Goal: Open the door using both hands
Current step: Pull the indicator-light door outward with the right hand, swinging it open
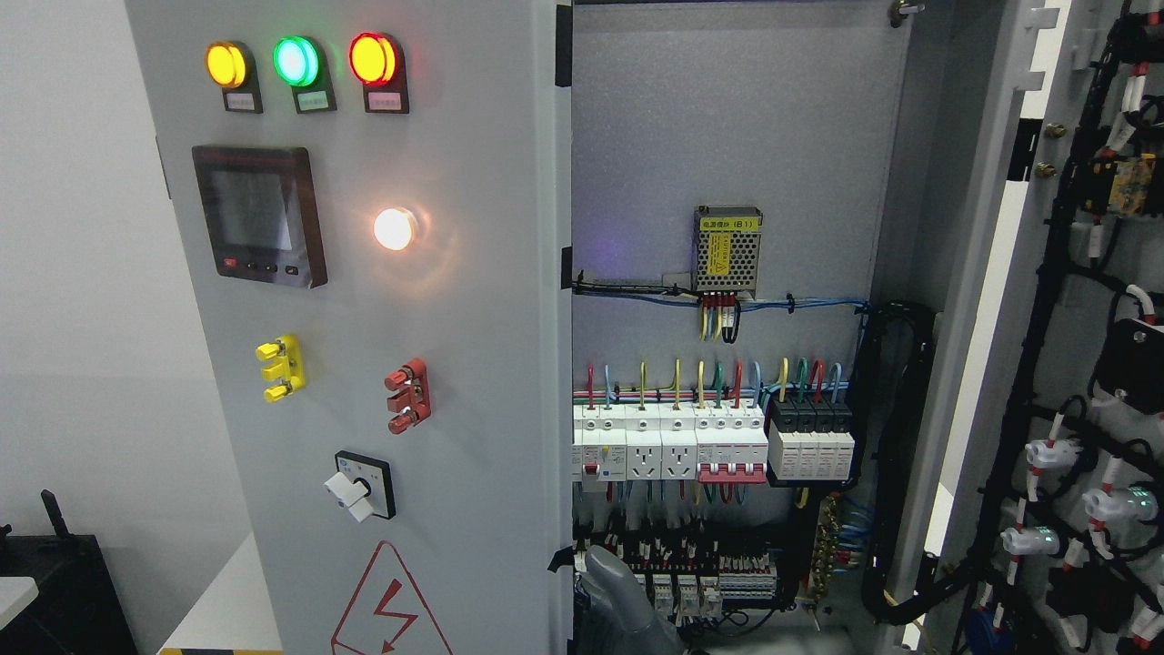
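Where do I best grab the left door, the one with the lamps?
Take the left door by its free vertical edge, coming from the right through the open bay. Its face shows lamps and switches, no handle; that edge stands exposed.

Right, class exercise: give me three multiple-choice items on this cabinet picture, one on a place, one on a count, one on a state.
1. Where is the rotary switch on the left door?
A. at the door's top edge
B. just above the warning triangle
C. inside the cabinet

2. How many round lamps are in the top row?
A. two
B. three
C. five

3. What state is the right door in?
A. shut
B. swung open
C. taken off

Answers:
1. B, the switch sits directly over the red triangle.
2. B, one yellow, one green and one red are lit side by side.
3. B, its wired inner face shows and the breakers inside are visible.
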Motion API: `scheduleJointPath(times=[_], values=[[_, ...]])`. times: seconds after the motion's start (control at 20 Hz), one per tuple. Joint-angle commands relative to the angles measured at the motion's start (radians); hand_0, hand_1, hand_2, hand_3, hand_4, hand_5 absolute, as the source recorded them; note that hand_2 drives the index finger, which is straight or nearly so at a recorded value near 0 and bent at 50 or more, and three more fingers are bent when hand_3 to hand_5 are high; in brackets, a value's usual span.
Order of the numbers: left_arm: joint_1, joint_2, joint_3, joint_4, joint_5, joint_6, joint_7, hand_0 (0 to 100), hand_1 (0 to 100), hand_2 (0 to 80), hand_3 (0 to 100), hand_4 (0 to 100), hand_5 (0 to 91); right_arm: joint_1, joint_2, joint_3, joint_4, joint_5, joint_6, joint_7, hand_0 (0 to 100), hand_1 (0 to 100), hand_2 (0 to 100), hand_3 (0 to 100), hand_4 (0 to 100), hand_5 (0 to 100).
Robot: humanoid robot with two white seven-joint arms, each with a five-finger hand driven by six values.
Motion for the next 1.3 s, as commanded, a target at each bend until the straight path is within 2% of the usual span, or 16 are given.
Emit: scheduleJointPath(times=[0.0,0.4,0.75,1.25], values=[[0.0,0.0,0.0,0.0,0.0,0.0,0.0,0,0,0.0,0,3,0.0,0.011,0.006,0.034,-0.073,0.0,0.0,0.0,0,0,0,0,0,0],[0.0,0.0,0.0,0.0,0.0,0.0,0.0,0,0,0.0,0,3,0.0,0.029,0.035,0.06,-0.09,0.0,0.0,0.0,0,0,0,0,0,0],[0.0,0.0,0.0,0.0,0.0,0.0,0.0,0,0,0.0,0,3,0.0,0.046,0.04,0.087,-0.122,0.0,0.0,0.0,0,0,0,0,0,0],[0.0,0.0,0.0,0.0,0.0,0.0,0.0,0,0,0.0,0,3,0.0,0.062,0.09,0.123,-0.148,0.0,-0.001,0.0,0,0,0,0,0,0]])
